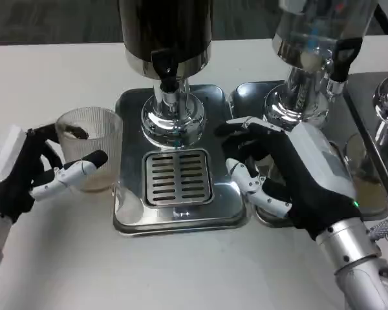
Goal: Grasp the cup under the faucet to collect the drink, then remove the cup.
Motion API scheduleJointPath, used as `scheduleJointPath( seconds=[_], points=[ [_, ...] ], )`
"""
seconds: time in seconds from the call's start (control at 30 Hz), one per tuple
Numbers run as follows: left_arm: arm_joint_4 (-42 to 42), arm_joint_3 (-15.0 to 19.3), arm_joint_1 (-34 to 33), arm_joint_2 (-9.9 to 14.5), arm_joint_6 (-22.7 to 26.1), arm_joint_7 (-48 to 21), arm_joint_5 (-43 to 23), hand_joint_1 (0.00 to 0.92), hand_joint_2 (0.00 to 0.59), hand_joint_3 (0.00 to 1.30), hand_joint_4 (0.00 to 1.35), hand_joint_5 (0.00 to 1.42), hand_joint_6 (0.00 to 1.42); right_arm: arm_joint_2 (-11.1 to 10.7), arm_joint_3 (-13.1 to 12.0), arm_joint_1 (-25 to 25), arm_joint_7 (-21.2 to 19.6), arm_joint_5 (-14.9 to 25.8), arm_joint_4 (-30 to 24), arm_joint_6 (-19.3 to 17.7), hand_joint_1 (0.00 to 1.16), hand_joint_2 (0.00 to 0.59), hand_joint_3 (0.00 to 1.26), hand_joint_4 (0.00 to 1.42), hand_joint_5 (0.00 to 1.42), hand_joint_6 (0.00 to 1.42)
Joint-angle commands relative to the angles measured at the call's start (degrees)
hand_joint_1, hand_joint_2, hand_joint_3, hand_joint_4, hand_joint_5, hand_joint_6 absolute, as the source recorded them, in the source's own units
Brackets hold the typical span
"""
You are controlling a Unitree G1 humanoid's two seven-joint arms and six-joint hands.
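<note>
Head view, nearest first: the right hand (291, 177) sits at about four o'clock, its silver forearm running off toward the bottom right corner. Its fingers are spread and gently curved, with nothing between them, and it lies over the right edge of the drip tray (132, 219), which is shared with the neighbouring tray to the right. At about eight o'clock the left hand (32, 174) reaches in from the left edge. Its thumb and fingers wrap the ribbed clear cup (87, 145), one white fingertip lying across the cup's front wall and a dark one hooked at the rim on the far side. The cup is held above the white table (58, 258) just beside the tray's left edge, toward nine o'clock, not on the slotted grate (178, 175) at the centre. Whether the cup holds any drink is hard to tell through the ribbing. Beyond the grate, at twelve o'clock, rises the chrome base of the dark dispenser, its black faucet (167, 71) pointing down above the base. At about two o'clock stands a second dispenser (317, 32) with a clear tank.
</note>
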Motion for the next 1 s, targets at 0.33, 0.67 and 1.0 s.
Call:
scheduleJointPath(
  seconds=[0.33,0.67,1.0],
  points=[
    [-0.99,-0.63,-3.17,-1.64,-0.85,-0.53,0.38,0.145,0.234,0.55,0.6,0.86,1.11,0.19,-0.18,0.29,-0.66,0.32,-0.88,-0.63,0.38,0.461,0.41,0.46,0.53,0.51],
    [0.15,-2.79,-5.54,-3.69,0.3,-2.3,1.65,0.139,0.235,0.55,0.61,0.86,1.11,0.46,-0.55,1.73,-0.79,0.01,-2.83,0.16,0.38,0.461,0.41,0.46,0.53,0.51],
    [1.03,-4.57,-7.12,-4.94,1.11,-3.94,2.8,0.137,0.236,0.56,0.61,0.86,1.11,1.0,-0.79,3.15,-1.13,-0.58,-4.45,0.89,0.38,0.461,0.41,0.46,0.53,0.51]
  ],
)
